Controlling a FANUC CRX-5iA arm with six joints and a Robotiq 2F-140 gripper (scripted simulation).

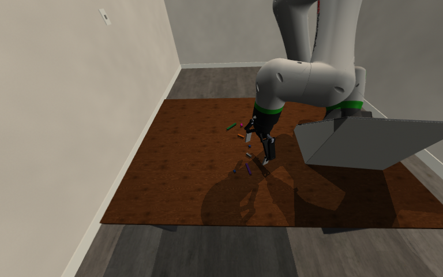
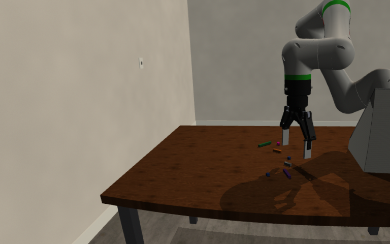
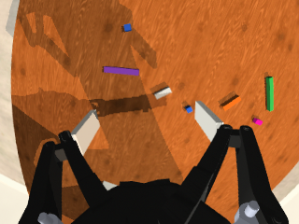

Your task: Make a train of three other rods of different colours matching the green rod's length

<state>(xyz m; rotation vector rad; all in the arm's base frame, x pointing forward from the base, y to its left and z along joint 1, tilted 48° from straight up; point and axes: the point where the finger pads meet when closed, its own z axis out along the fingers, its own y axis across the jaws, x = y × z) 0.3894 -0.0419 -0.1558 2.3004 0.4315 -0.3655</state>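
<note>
The green rod (image 1: 231,126) lies flat on the brown table, also in the wrist view (image 3: 269,92). A magenta rod (image 1: 241,124) sits just beside its end. An orange rod (image 1: 240,135) lies nearer, then a blue rod (image 1: 249,146), a grey rod (image 1: 248,154), a purple rod (image 1: 248,168) and a second blue rod (image 1: 234,171). All lie apart, none end to end. My gripper (image 1: 257,149) hangs open and empty above the table, over the blue and grey rods (image 3: 163,91). In the exterior view my gripper (image 2: 296,148) stands clear above the rods.
A large grey box-shaped body (image 1: 365,142) stands at the right of the table, close to my arm. A wall runs along the table's left side. The arm's shadow covers the near middle of the table.
</note>
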